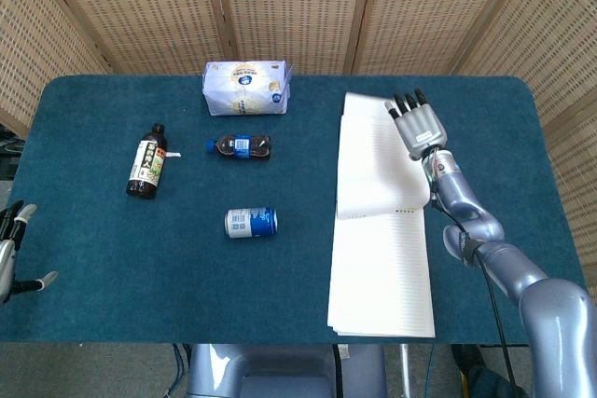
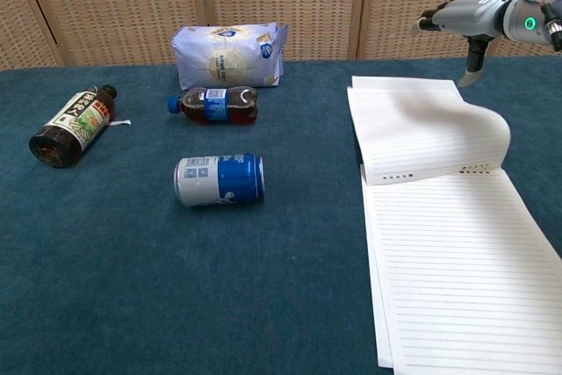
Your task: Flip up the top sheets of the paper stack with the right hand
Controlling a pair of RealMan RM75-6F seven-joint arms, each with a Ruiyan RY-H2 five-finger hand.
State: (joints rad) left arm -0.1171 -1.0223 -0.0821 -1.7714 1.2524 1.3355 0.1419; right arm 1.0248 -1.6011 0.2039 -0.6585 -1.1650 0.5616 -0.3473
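Far to your left, the left robot hand [image 1: 17,249] sits at the table's near edge with its fingers spread and nothing in them; it plays no part here, so it is fine parked out of the way. On the blue table [image 1: 93,305] nearby lies a dark bottle [image 1: 145,161] on its side, then a small blue-capped bottle [image 2: 213,104] also lying down, with a white bag [image 2: 230,54] standing behind it at the far edge and a blue can [image 2: 219,179] on its side nearer you. All of them are well apart from the paper, so the sheets have room to swing without catching anything.

The paper stack [image 2: 457,261] lies flat on the right half of the table. Its top sheets [image 2: 421,125] are folded over toward the far edge, hinged along the punched edge, where a curled hump shows they have not settled flat. That bow suggests they could spring toward you if left unweighted.

Your right robot hand [image 2: 470,17] hovers above the far right corner of the flipped sheets, fingers extended and apart, holding nothing and, in the chest view, clear of the paper. Judged from this, the flip looks essentially done.
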